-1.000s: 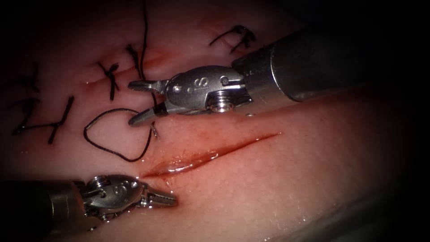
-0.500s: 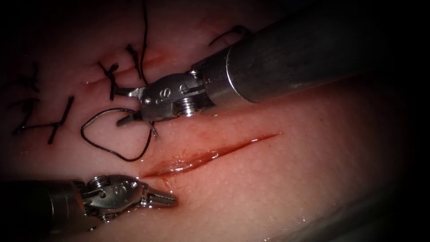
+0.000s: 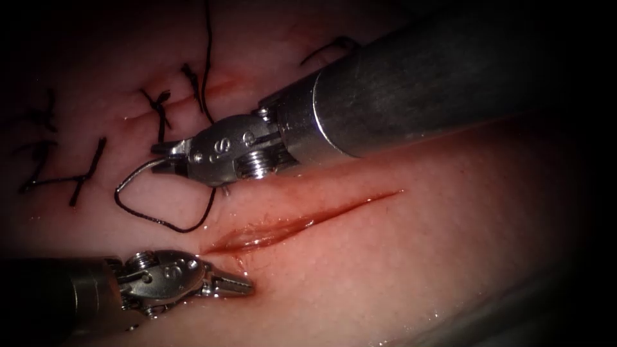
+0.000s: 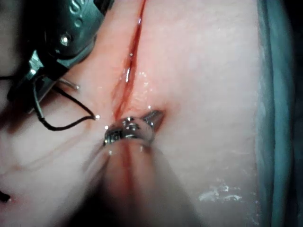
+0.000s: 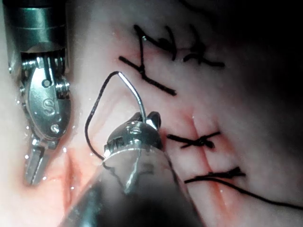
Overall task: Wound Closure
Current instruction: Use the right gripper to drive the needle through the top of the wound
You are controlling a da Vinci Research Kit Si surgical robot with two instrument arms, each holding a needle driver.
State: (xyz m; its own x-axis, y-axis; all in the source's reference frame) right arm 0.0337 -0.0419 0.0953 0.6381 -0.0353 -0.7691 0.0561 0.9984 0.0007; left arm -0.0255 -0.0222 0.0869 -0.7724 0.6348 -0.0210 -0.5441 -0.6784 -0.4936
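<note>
Endoscope: right hand (image 3: 168, 156) open around the needle (image 3: 138, 171), left of the cut (image 3: 302, 222), out of the tissue (image 3: 398, 257); left hand (image 3: 234, 283) together, empty, well apart.

Right wrist: needle (image 5: 135, 92) arcs away, thread (image 5: 90, 127) trailing.

Only one kind of readable mark is showing: a stamped letter "S" on the wrist housing of each tool (image 3: 168, 156) in the endoscope view. The same "S" is showing on the left tool (image 5: 34, 163) in the right wrist view. Nothing else legible.
</note>
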